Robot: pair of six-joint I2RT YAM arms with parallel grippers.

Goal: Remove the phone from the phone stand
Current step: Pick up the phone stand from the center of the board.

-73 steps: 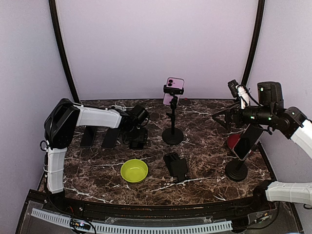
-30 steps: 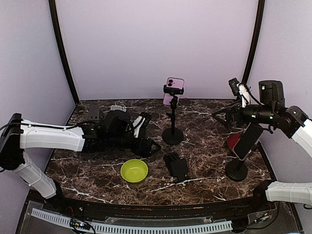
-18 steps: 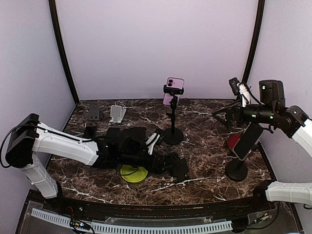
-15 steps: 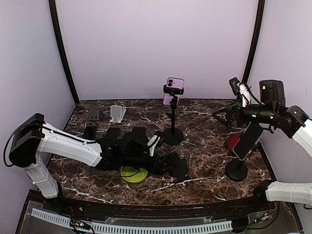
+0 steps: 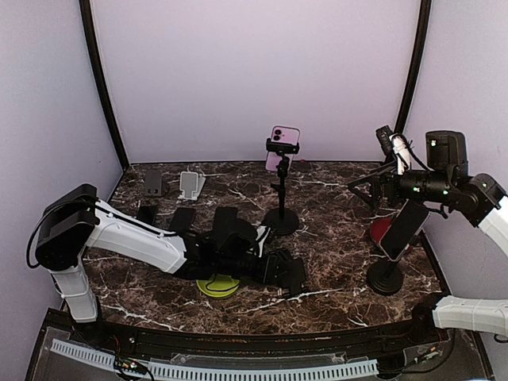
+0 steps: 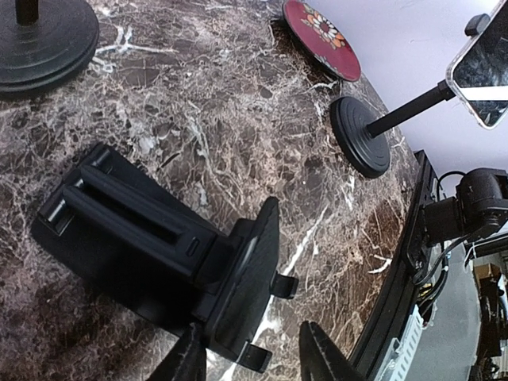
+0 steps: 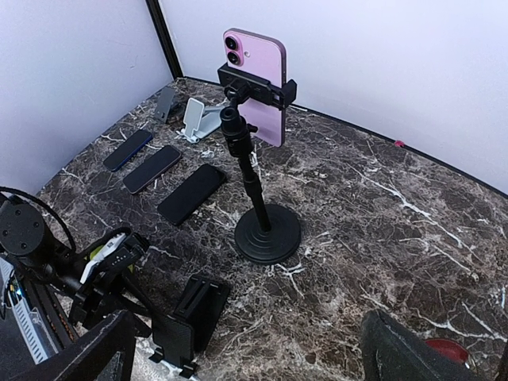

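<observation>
The left gripper [image 6: 252, 359] lay low over the marble table [image 5: 333, 262]. Its jaws were part-way apart and astride the near foot of a black folding stand [image 6: 151, 230]. One finger [image 6: 189, 361] was close against that foot and the other stood clear of it, so nothing was clamped. The left arm reached over a green bowl [image 5: 214, 286]. The pink phone [image 5: 283, 146] stood upright in the clamp of the tall stand [image 5: 281, 216], behind the left gripper and well apart from it. The right gripper [image 7: 254, 353], spread wide and empty, hung high at the right, facing that phone from well away. A second phone [image 5: 401, 228] sat tilted on a side stand [image 5: 386, 279] beneath the right arm.
</observation>
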